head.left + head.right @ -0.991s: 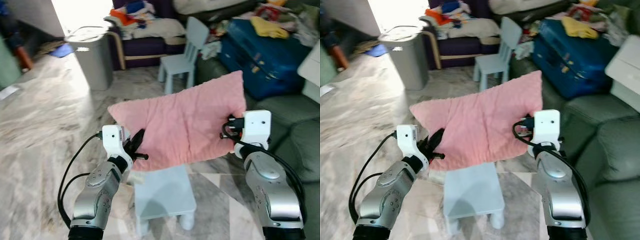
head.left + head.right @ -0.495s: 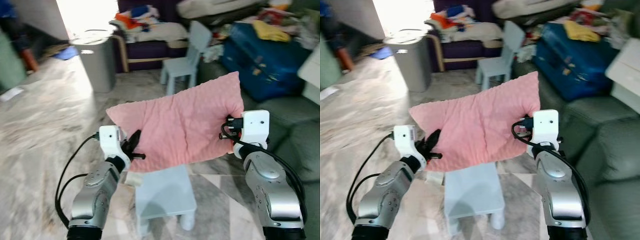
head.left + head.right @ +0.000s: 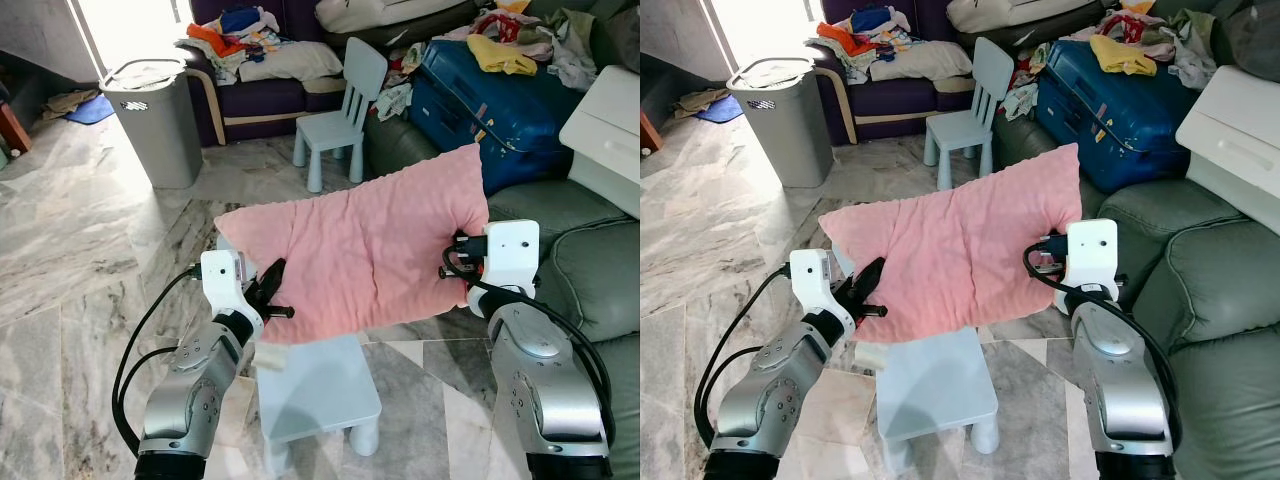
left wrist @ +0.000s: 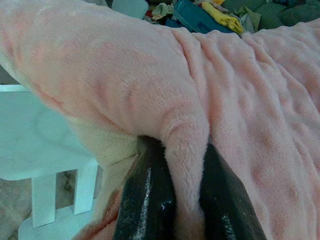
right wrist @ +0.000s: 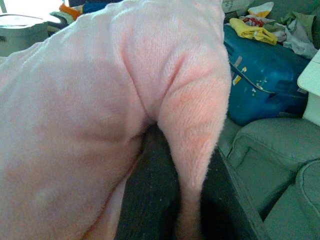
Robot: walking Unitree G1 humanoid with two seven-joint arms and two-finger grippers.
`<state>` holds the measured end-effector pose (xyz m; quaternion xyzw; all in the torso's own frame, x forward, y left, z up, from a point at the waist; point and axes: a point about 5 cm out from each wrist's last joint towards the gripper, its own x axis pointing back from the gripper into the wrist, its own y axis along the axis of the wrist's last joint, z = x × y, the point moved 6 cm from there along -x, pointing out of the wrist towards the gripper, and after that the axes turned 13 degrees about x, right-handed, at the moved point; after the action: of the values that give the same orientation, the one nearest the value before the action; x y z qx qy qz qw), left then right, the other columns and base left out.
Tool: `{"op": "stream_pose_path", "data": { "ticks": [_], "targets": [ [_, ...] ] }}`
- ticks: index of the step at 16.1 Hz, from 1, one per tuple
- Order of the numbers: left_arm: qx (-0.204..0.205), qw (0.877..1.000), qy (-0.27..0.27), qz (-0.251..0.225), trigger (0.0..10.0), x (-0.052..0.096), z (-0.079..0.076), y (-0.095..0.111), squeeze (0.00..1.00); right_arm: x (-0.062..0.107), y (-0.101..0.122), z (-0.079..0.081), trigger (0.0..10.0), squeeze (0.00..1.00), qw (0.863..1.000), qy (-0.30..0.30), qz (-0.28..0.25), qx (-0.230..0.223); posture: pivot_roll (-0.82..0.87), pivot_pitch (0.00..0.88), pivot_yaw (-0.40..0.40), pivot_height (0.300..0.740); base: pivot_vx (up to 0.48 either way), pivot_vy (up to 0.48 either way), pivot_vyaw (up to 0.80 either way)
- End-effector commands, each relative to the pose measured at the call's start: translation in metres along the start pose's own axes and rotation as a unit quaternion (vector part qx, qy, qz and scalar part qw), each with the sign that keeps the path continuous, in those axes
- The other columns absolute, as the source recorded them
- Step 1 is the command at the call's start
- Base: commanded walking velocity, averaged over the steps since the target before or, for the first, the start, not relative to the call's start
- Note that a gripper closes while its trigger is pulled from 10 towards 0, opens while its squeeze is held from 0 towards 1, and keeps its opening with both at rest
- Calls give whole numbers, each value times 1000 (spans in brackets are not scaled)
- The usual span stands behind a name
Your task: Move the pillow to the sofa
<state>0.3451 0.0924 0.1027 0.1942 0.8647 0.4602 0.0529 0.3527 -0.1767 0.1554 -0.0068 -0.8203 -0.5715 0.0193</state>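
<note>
Marble-look tiled floor (image 3: 80,260), cluttered living room. Grey laundry bin (image 3: 155,120) far left, dark purple sofa (image 3: 270,95) at the back piled with clothes, small light-blue kid's chair (image 3: 340,110) in front of it. Blue suitcase (image 3: 500,110) with a yellow cloth on top sits on the green sofa (image 3: 590,270) along the right side; white furniture piece (image 3: 610,130) at the right edge. Light-blue stool (image 3: 315,390) on the floor directly below the arms.

Pink pillow (image 3: 365,245) is held up in the air between both arms, above the stool, near the green sofa but not on it; its right corner is raised higher than its left.

Left gripper (image 3: 272,295) reaches forward at the pillow's lower left edge, fingers (image 4: 145,200) clamped on a fold of the pink fabric. Right gripper (image 3: 462,262) is raised at the pillow's right edge, fingers (image 5: 150,200) pinched on a ridge of fabric. Both forearms bent upward, wrists about level
</note>
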Motion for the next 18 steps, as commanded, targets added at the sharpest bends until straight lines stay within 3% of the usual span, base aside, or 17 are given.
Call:
{"op": "stream_pose_path", "data": {
  "ticks": [1, 11, 16, 18],
  "targets": [
    [-1, 1000, -22, -5, 10000, -1, -10, 6, 0, 1, 11, 0, 10000, 0, 1000, 0, -16, -1, -124, 0, 23, 740, 0, 0, -788],
    [9, 1000, -19, -3, 10000, -1, -8, 5, 0, 2, 9, 1, 10000, 0, 1000, 2, -15, -2, -122, 0, 25, 740, 0, 0, -759],
    [18, 1000, -17, -1, 10000, -1, -9, 5, 0, 2, 10, 1, 10000, 0, 1000, 3, -17, -1, -123, 0, 22, 740, 0, 0, 0],
    [18, 1000, -19, 1, 10000, -1, -9, 4, 0, 2, 11, 1, 10000, 0, 1000, 3, -17, -1, -123, 0, 21, 740, 0, 384, 0]
  ]
}}
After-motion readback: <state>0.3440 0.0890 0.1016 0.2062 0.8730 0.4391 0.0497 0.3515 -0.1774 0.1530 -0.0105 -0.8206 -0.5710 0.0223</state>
